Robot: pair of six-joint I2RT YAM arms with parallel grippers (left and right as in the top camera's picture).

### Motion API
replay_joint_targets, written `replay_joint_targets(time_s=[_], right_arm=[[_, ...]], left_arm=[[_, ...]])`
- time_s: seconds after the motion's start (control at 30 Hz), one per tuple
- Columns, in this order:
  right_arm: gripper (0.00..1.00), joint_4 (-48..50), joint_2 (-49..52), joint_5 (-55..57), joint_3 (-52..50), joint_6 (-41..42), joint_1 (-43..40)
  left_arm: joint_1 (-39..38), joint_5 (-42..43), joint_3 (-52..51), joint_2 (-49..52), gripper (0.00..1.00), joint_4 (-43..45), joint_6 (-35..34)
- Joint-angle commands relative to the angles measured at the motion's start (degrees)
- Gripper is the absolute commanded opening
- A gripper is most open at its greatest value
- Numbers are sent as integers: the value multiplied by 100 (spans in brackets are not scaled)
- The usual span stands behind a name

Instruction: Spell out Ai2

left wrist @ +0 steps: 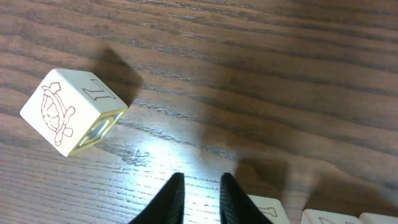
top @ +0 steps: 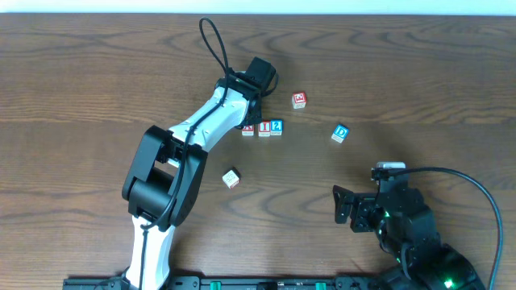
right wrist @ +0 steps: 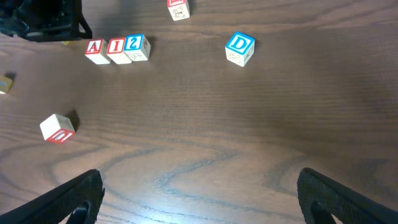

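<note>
I [right wrist: 115,46], 2 [right wrist: 135,44] sit touching, A slightly apart; left tool [left wrist: 200,198], nearly closed and empty, risks nudging A askew while withdrawing.

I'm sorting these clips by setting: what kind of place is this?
Probably a lab tabletop for robot trials: a bare wooden table, two arms mounted at its edge, and lettered toy cubes such as the D cube.

Dark wood-grain table [top: 97,72], glare-lit, pale wall [top: 322,6] behind.

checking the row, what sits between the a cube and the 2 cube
The I cube sits between the A cube and the 2 cube, seen from the right wrist.
</note>
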Motion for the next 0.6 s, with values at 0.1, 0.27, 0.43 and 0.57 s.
replay_joint_targets(time_s=[0.1, 0.27, 0.43, 0.57], right_arm=[[99, -2, -13, -2, -4, 46, -26], [99, -4, -13, -2, -4, 46, -26], [99, -2, -13, -2, -4, 46, -26], [99, -4, -13, -2, -4, 46, -26]], left_arm=[[48, -131, 184, -240, 16, -63, 20], [48, -146, 184, -273, 9, -116, 15], [48, -96, 184, -273, 6, -221, -138], [48, 52, 184, -271, 6, -317, -201]])
